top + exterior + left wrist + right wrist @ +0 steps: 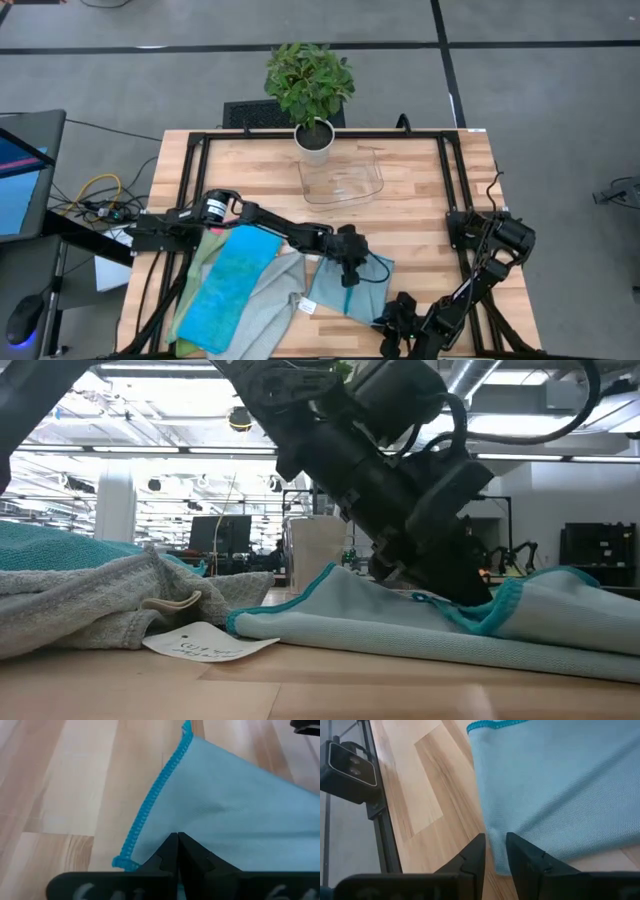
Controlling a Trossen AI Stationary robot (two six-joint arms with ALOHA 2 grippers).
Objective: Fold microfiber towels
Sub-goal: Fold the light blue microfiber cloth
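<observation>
While both arms reach toward the near edge of a wooden table (pixel 420 200), a pale cloth with teal edging (pixel 345 285) lies spread just right of centre. The left gripper (pixel 350 272) presses down on this cloth near its upper edge, its two dark fingers (pixel 172 852) closed tightly together, with the fabric bunching right at their tips; whether they actually pinch fabric is hard to tell. From table height the cloth rises into a small peak under that gripper, and its teal hem curls along the front.

The right gripper (pixel 392 325) sits low at the cloth's near right corner. Its fingers (pixel 475 852) stand slightly apart, with the cloth's edge and corner lying in the gap; nothing is clamped between them.

To the left of the pale cloth lies a heap of other cloths: a bright blue one (pixel 228 290) on top, a grey one (pixel 270 305) rumpled beside it and touching the pale cloth, and a strip of green (pixel 207 248) showing at the far side. A white tag (pixel 205 645) rests on the wood by the grey cloth.

Toward the far side of the table stands a potted plant (pixel 310 90) in a white pot, with a clear plastic tray (pixel 342 180) just in front of it, well apart from the cloths.
</observation>
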